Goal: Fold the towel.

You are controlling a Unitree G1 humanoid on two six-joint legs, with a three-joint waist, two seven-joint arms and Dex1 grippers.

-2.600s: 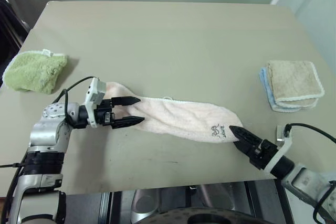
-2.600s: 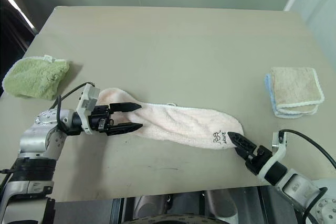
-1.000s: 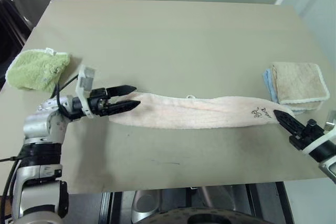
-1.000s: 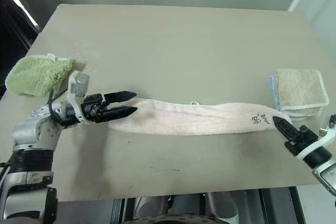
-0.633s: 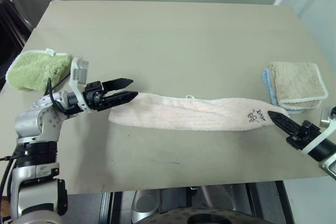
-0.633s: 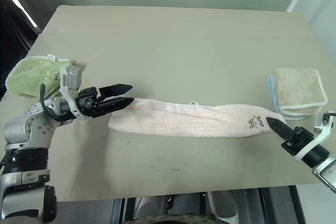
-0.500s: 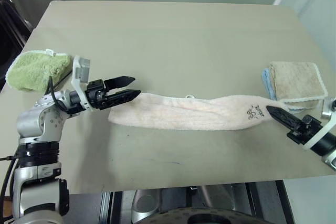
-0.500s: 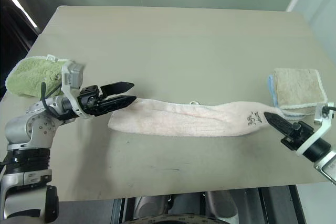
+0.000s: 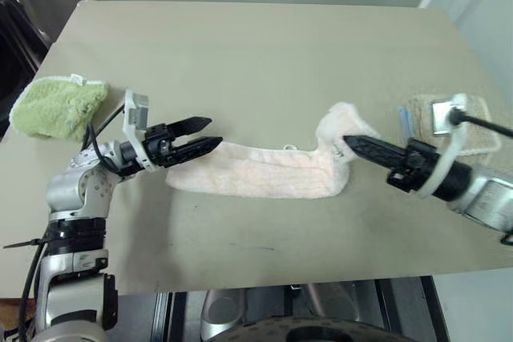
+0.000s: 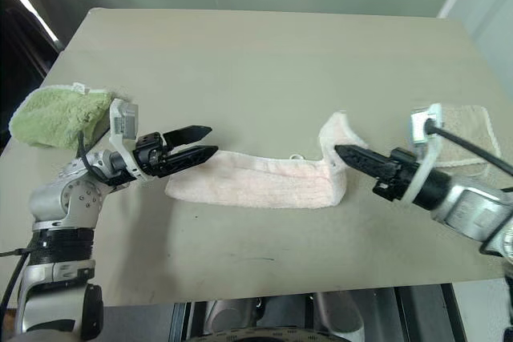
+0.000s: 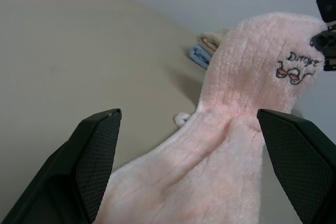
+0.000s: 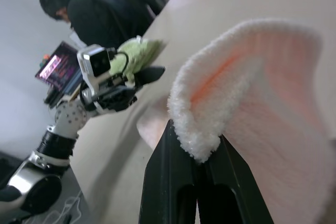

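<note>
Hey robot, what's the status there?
Right gripper shut on the towel, end lifted. Left gripper open at the other end. Nothing in the way.

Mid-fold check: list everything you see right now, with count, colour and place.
towel: one, pale pink, front centre of table, right end lifted off the surface
fluffy cloth: one, lime green, table's left edge
square cloths: two stacked, beige over light blue, table's right side, partly behind the right arm
table: one, beige
person: one, dark clothing, seated beyond the table
left gripper: open, over the towel's left end
right gripper: shut on the towel's raised end
</note>
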